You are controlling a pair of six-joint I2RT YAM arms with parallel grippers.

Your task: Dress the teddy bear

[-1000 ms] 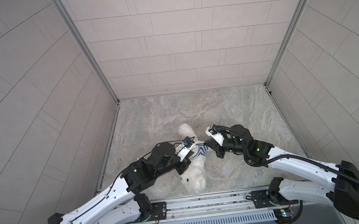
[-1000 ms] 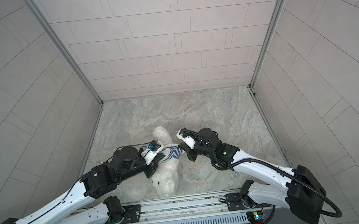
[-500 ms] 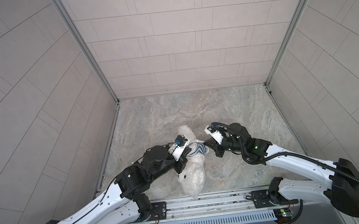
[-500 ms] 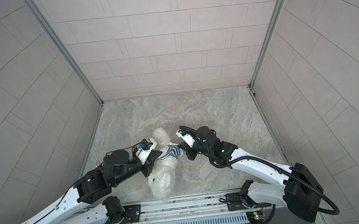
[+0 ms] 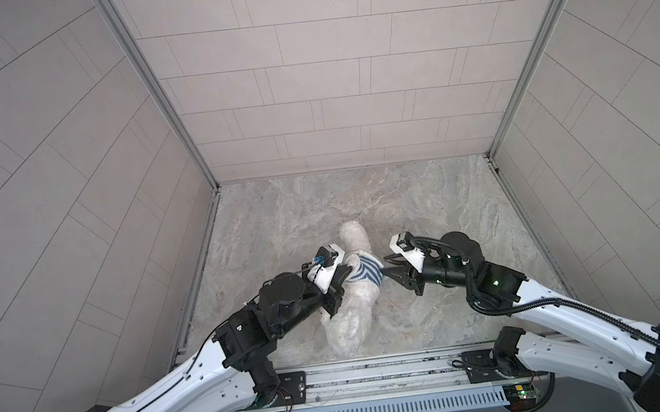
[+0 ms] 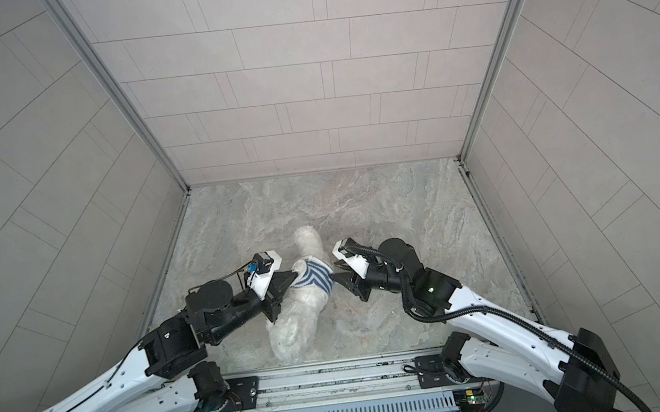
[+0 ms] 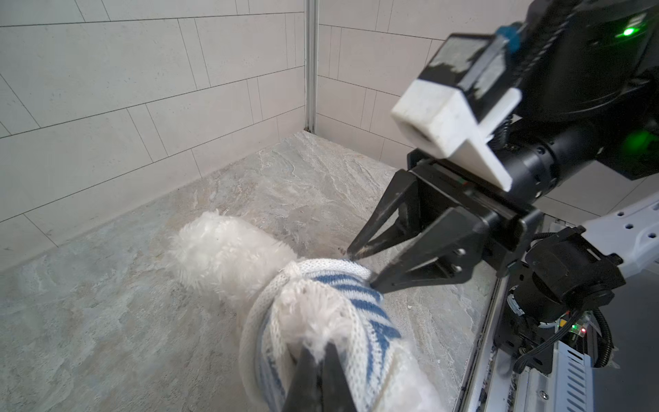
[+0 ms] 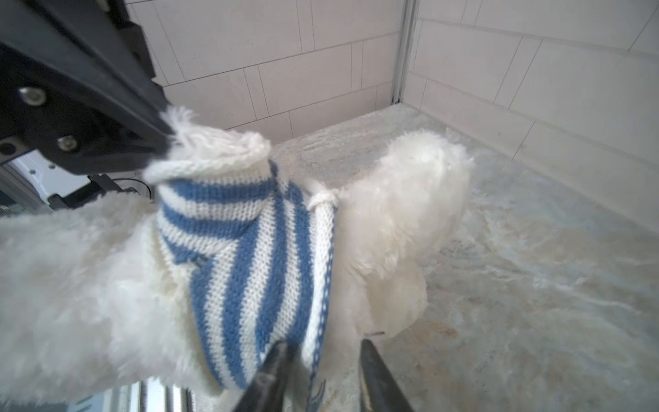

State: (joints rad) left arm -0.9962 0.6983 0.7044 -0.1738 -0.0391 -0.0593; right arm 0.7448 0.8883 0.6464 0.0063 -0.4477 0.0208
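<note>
My left gripper (image 5: 345,275) clamped on bear's paw; right gripper (image 5: 385,265) jaws apart beside right hem. I'd pinch knit only, not fur, tug 2 sides evenly down bear (image 5: 352,317).

Top views look down — wrist views close on teddy bear (image 7: 228,255).
</note>
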